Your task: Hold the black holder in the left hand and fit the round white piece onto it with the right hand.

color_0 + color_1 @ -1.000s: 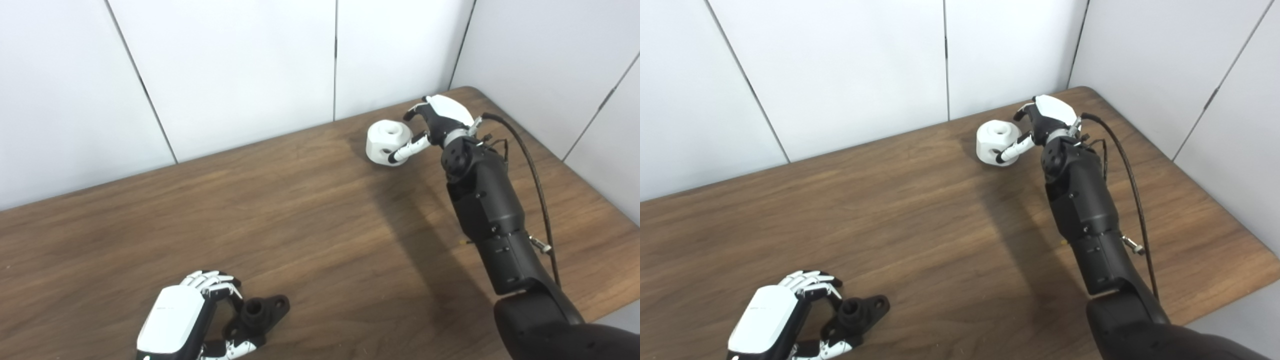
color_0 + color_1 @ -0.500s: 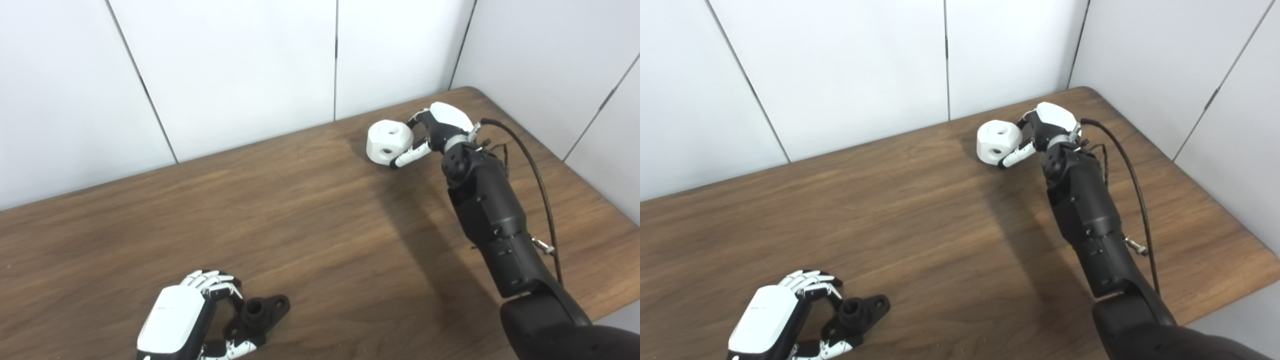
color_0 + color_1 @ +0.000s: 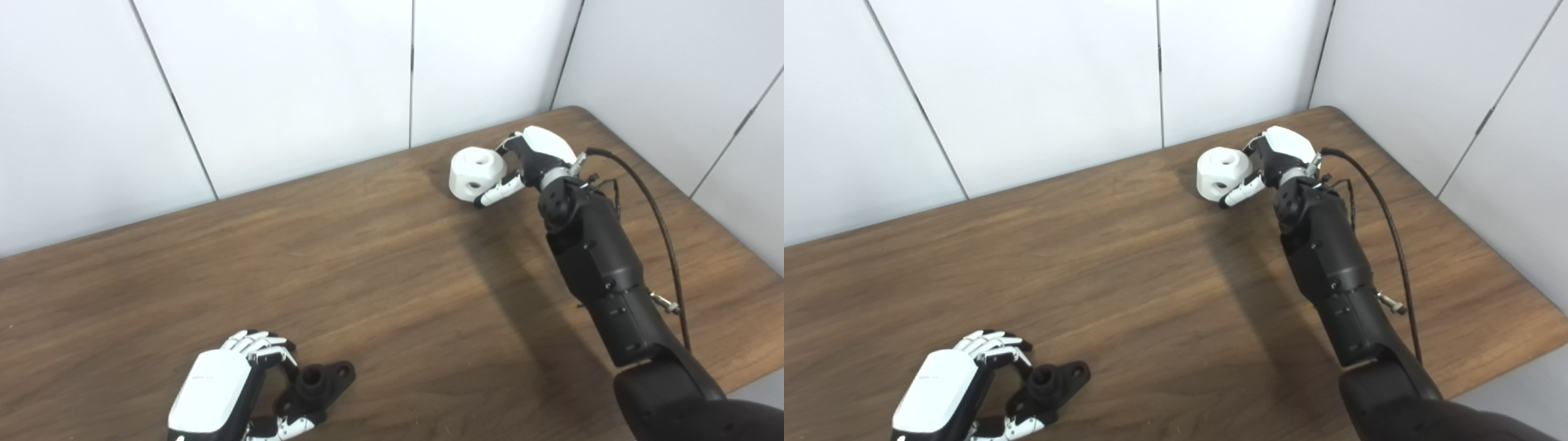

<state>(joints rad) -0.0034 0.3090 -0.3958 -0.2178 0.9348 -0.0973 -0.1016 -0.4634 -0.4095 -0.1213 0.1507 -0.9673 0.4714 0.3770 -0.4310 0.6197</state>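
At the far right of the bench (image 3: 380,263), the right hand (image 3: 531,160) pinches the round white piece (image 3: 476,174), fingers behind, thumb low in front. It looks rigid, light and smooth, so gripping across its flat facets seems safest. Near the front edge, the left hand (image 3: 236,386) curls around the stiff black holder (image 3: 315,384). No labels are readable.

We look down from two head cameras set side by side, facing the wooden table (image 3: 380,257) and wall; both views share it, from behind both hands.
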